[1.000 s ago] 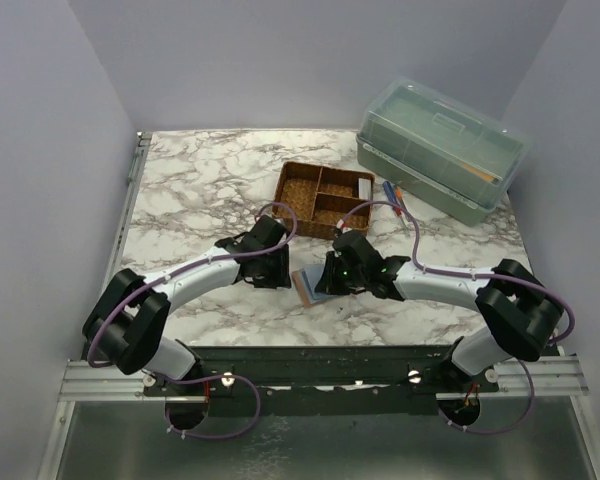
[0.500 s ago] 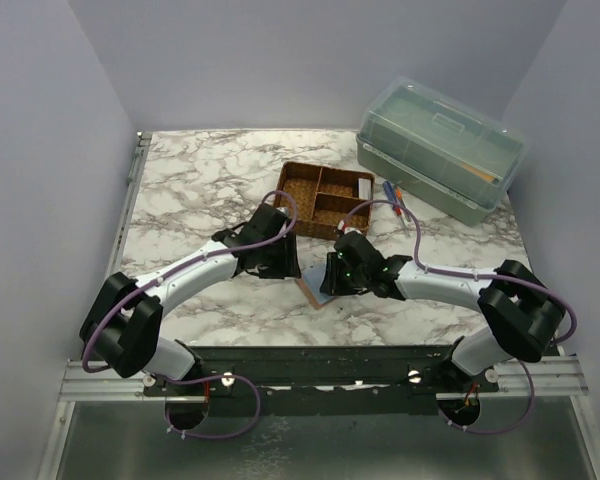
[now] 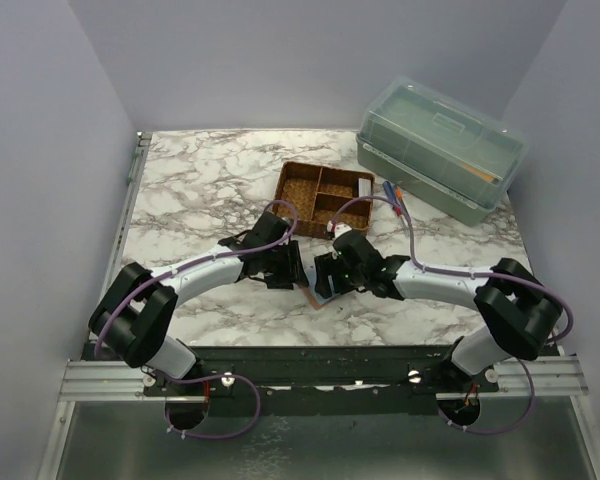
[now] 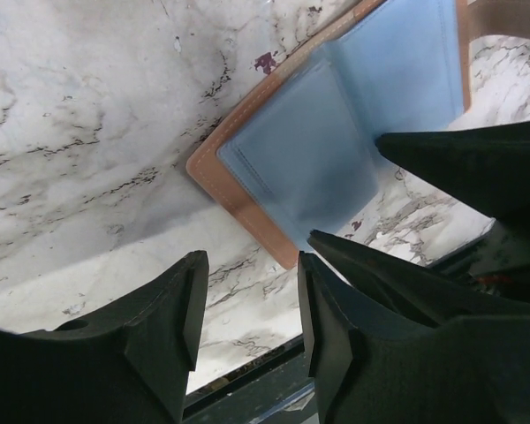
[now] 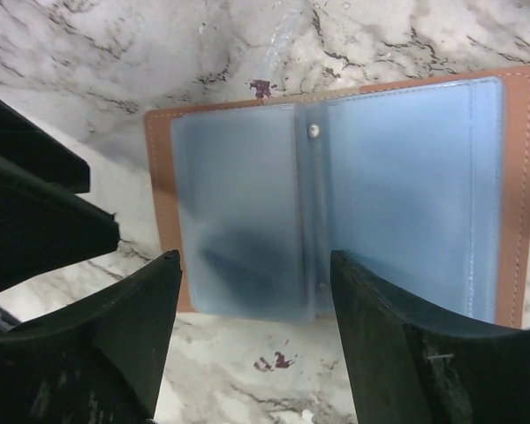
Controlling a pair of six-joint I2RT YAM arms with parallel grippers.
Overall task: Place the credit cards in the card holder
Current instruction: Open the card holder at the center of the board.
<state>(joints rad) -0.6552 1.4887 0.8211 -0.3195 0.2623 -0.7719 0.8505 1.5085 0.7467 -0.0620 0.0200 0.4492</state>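
The card holder (image 5: 336,190) lies open and flat on the marble, tan leather with bluish clear pockets and a snap at its fold. From above only its near corner (image 3: 315,296) shows between the two grippers. My right gripper (image 5: 256,261) (image 3: 327,272) hangs open over the holder's near edge, nothing between its fingers. My left gripper (image 4: 252,265) (image 3: 285,268) is open just left of the holder (image 4: 327,141), over bare marble. A white card shows in the tray's right compartment; whether one sits inside a pocket I cannot tell.
A brown woven divided tray (image 3: 323,198) stands behind the grippers. At the back right sits a translucent green box (image 3: 440,148), with red and blue pens (image 3: 395,195) beside it. The table's near edge and dark rail (image 4: 247,389) lie close below the left gripper.
My right gripper has gone from shut to wide open above the card holder. The left gripper has shifted slightly right, closer to the holder.
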